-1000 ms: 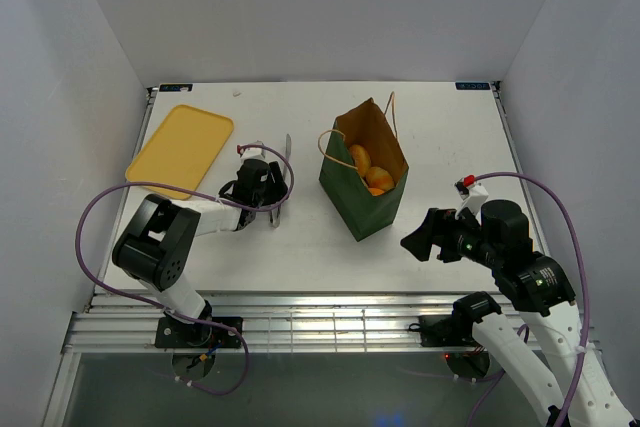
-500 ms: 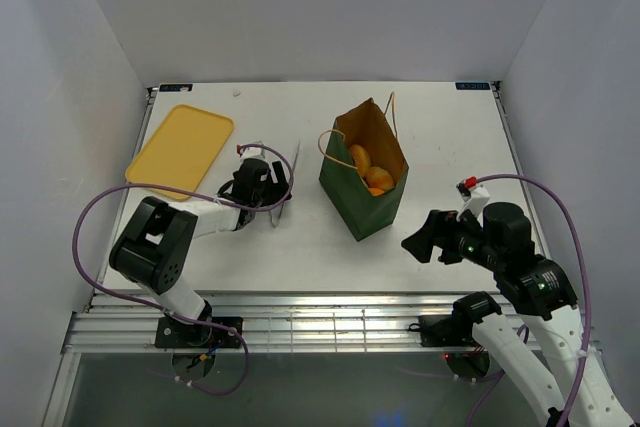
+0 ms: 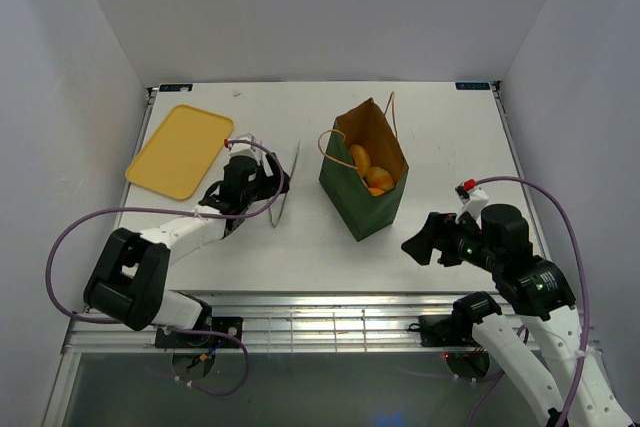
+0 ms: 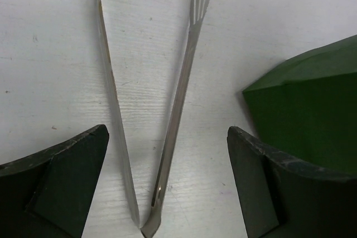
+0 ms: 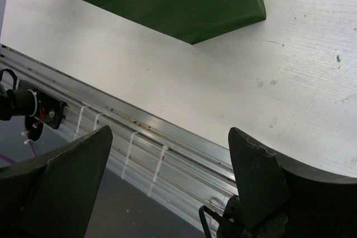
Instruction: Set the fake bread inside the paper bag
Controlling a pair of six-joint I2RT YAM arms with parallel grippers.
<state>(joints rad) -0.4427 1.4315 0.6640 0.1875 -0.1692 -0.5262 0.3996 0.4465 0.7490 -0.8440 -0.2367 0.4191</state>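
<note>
Two slim steel tong blades [image 4: 178,98] form a V between spread left fingers [image 4: 61,176]; right fingers [image 5: 262,182] likewise spread.

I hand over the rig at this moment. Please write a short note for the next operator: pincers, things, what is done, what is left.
Left pincer: open, one finger on each side of the metal tongs, which lie on the table, not gripped.
Right pincer: open, holding nothing, near the table's front edge, right of the paper bag.
Bag: upright, with the fake bread inside.
Done: all bread in view is bagged.
Left: probably nothing.
</note>
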